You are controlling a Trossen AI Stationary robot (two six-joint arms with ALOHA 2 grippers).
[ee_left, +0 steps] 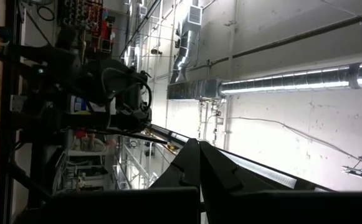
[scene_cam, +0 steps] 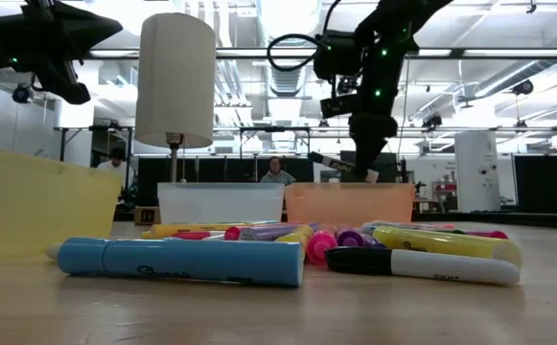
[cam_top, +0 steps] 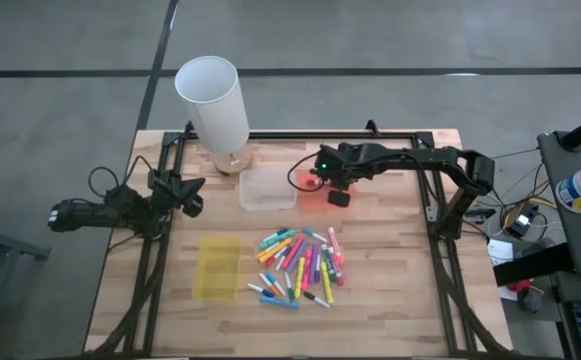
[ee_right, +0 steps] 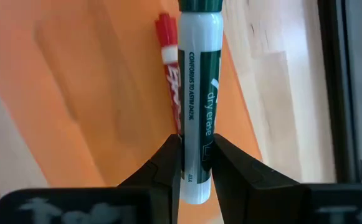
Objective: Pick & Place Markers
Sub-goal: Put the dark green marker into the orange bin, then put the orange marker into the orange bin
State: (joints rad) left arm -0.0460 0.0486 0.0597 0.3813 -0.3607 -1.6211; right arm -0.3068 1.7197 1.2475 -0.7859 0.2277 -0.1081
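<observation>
Right gripper, over the far orange tray, clenches a green marker mid-barrel: light, stiff, probably slick plastic.

Left gripper waits at left, clenched.

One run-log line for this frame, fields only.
right gripper: shut on green-capped dry-erase marker, above translucent orange tray | tray: red marker inside | left gripper: idle, table's left edge

Counted: three trays, namely one yellow tray, one clear tray and one orange tray; roughly two dozen markers piled; one white lamp; two arms.
</observation>
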